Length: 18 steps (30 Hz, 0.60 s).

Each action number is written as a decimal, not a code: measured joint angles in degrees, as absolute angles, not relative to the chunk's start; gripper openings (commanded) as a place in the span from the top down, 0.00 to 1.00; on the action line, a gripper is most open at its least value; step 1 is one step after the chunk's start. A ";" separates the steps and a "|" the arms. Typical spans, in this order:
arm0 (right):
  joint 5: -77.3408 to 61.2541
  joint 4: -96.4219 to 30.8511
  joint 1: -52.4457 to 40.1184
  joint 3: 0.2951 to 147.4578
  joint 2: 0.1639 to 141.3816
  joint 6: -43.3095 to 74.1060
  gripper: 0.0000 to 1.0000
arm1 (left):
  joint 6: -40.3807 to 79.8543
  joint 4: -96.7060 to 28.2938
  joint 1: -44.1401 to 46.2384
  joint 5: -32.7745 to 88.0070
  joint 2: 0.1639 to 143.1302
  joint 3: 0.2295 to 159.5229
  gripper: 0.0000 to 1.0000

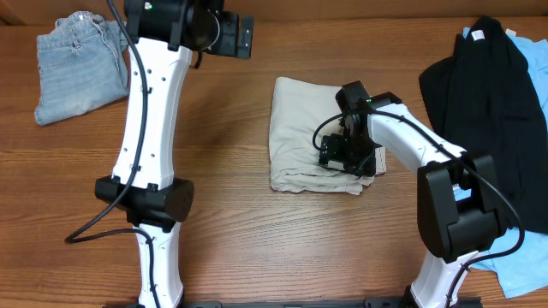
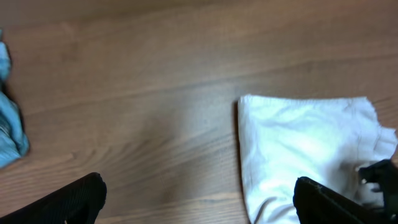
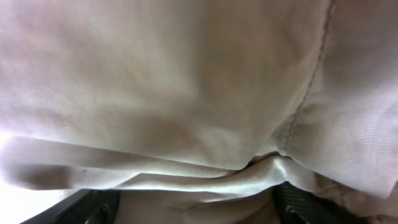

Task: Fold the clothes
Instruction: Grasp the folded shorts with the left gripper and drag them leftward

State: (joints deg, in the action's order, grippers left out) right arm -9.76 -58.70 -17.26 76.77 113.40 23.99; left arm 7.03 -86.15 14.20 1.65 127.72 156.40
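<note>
The beige shorts (image 1: 300, 128) look folded, right claw (image 1: 342, 154) wide upon them, left claw (image 2: 199, 208) wide well apart; denim (image 1: 77, 64), black garment (image 1: 497, 94) and blue top (image 1: 522, 248) await.

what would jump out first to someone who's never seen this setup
The folded pale beige cotton shorts at the table's centre draw the eye first, with the right gripper down on their right edge. Next come the black garment lying over a sky-blue top at the right edge, and the light-blue denim in the far left corner.
</note>
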 measured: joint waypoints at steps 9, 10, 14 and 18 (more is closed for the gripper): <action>-8.97 -68.86 -11.70 89.10 114.08 22.96 0.00 | 6.07 -85.27 15.11 8.73 127.72 145.47 0.00; -8.78 -69.78 -10.70 91.96 113.82 22.52 0.00 | 5.72 -85.06 15.81 9.13 127.72 143.98 0.00; -8.54 -73.17 -6.96 101.41 110.45 22.26 0.00 | 5.10 -83.26 20.18 10.13 127.72 138.56 0.00; -8.54 -75.20 -2.76 108.01 106.30 22.22 0.00 | 3.18 -79.50 26.33 10.76 127.72 132.40 0.00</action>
